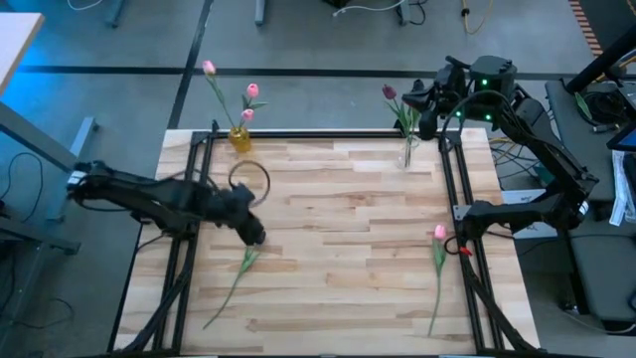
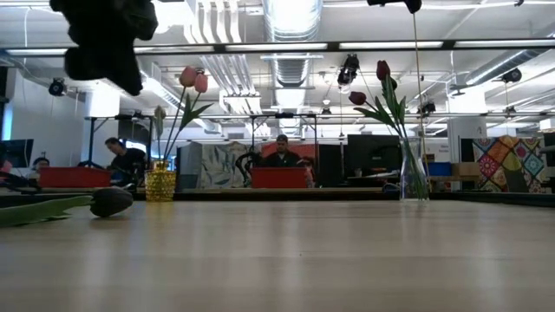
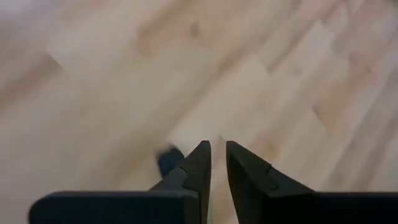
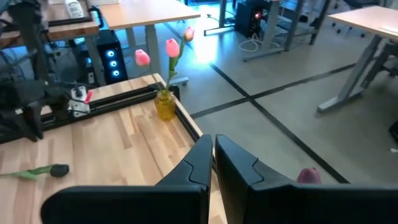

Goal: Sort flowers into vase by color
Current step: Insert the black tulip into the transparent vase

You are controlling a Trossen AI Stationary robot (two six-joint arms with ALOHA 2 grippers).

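A dark maroon tulip [image 1: 234, 283] lies flat on the table, its head [image 2: 111, 201] just below my left gripper [image 1: 255, 236]. That gripper hovers above it [image 2: 128, 85], fingers almost together [image 3: 217, 144], with the head [image 3: 168, 160] beside one finger. A pink tulip [image 1: 438, 261] lies near the table's right edge. A yellow vase [image 1: 239, 137] holds three pink tulips. A clear vase [image 1: 405, 151] holds maroon tulips [image 2: 382, 69]. My right gripper [image 1: 417, 102] is above the clear vase, fingers shut [image 4: 214, 137]. My right gripper: in the low view a thin stem-like line [image 2: 414, 87] runs from the gripper straight down into the clear vase. Nothing shows between the fingers in the right wrist view, and I cannot tell whether they touch that stem.
A black metal frame [image 1: 452, 189] borders the table's left, right and far sides. Both vases stand at the far edge. The table's middle is bare wood [image 1: 348, 229]. People sit at desks in the room beyond [image 2: 282, 152].
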